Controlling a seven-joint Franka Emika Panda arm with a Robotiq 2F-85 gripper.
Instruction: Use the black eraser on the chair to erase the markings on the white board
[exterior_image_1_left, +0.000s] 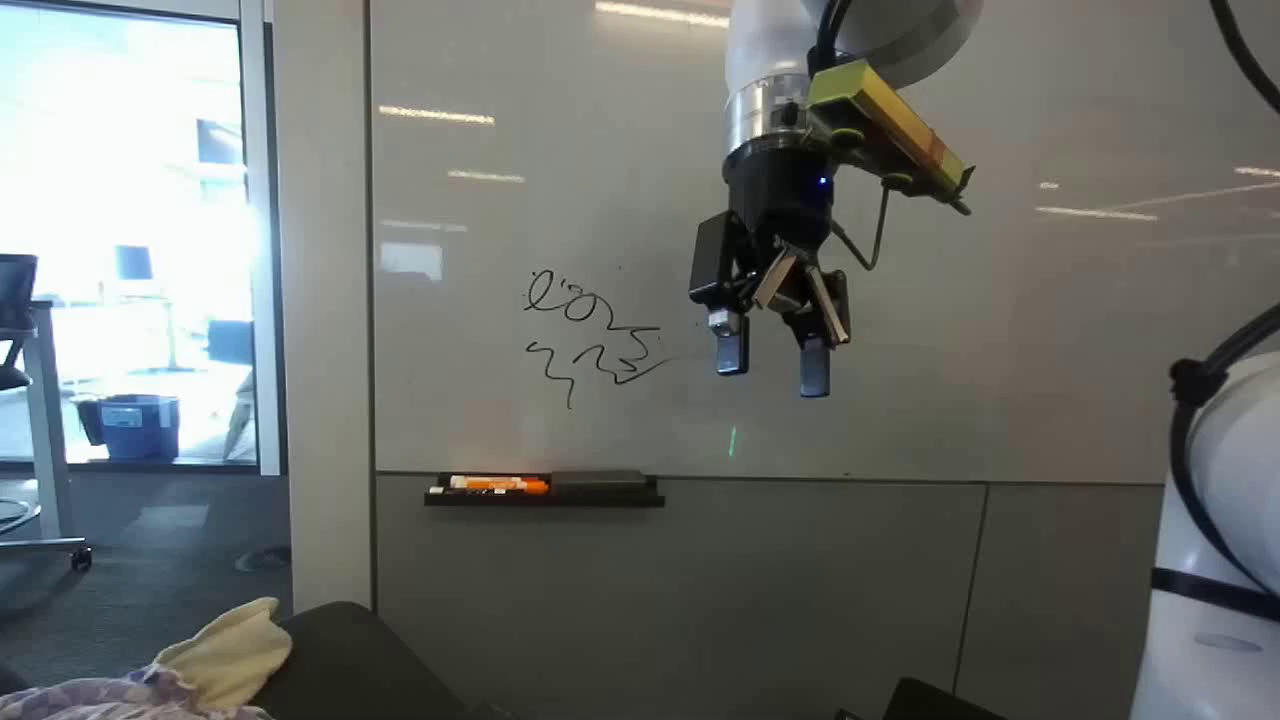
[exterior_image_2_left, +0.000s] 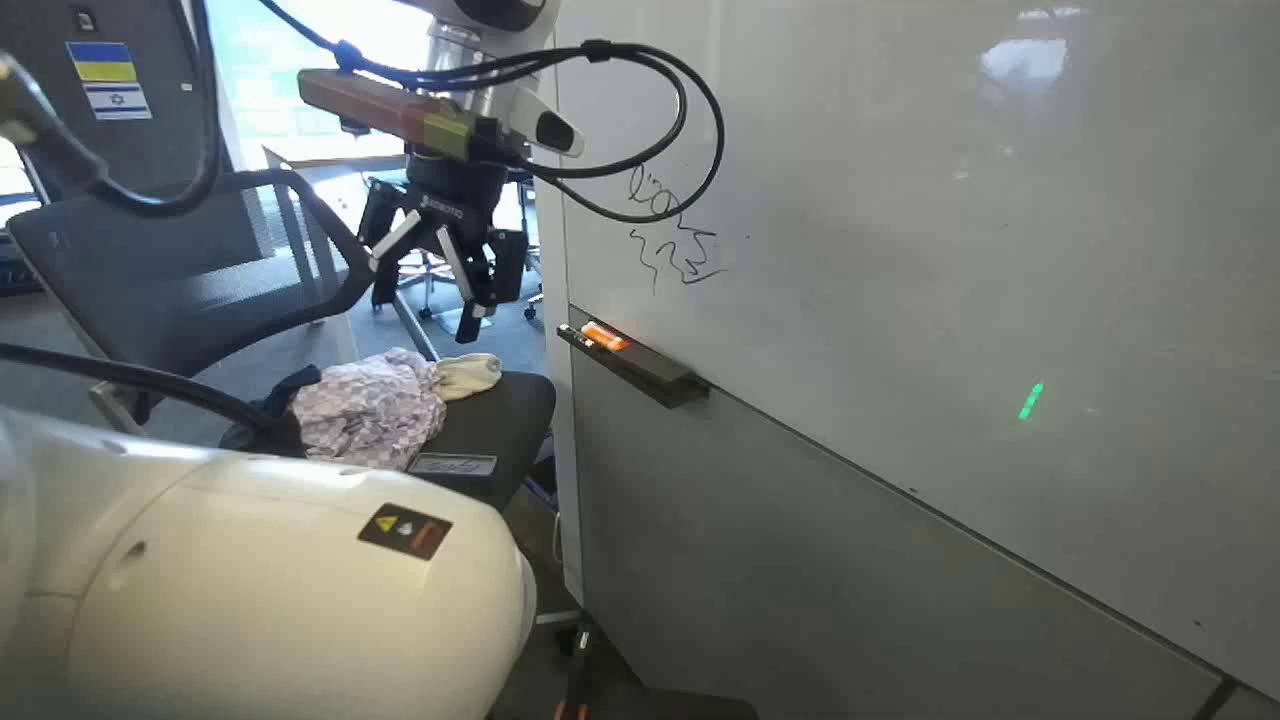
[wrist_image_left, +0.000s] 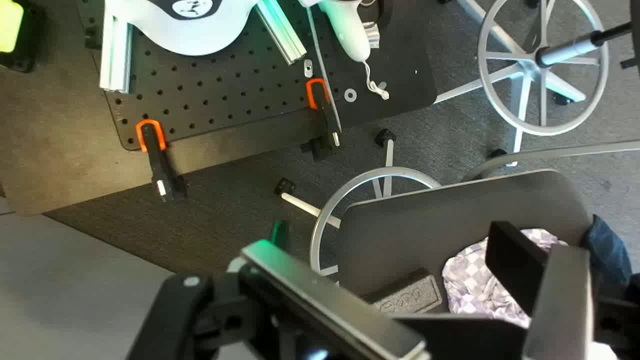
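Note:
The black eraser (exterior_image_2_left: 452, 465) lies flat on the dark chair seat (exterior_image_2_left: 515, 405), beside a patterned cloth heap. In the wrist view the eraser (wrist_image_left: 412, 295) shows on the chair (wrist_image_left: 400, 230), partly hidden by a gripper finger. The markings (exterior_image_1_left: 612, 328), thin dark loops and zigzags, are on the white board (exterior_image_1_left: 950, 380); both exterior views show the markings (exterior_image_2_left: 700, 270) and the white board (exterior_image_2_left: 900, 250). My gripper (exterior_image_1_left: 773, 362) is open and empty, pointing down. In an exterior view the gripper (exterior_image_2_left: 425, 308) hangs above the chair and cloth; the eraser is apart from it.
A patterned cloth heap (exterior_image_2_left: 370, 405) lies on the seat; the chair's mesh back (exterior_image_2_left: 190, 265) rises behind. A black tray (exterior_image_2_left: 650, 375) with an orange marker (exterior_image_2_left: 605, 337) juts from the board's lower edge. A table with a perforated black plate (wrist_image_left: 225, 95) shows in the wrist view.

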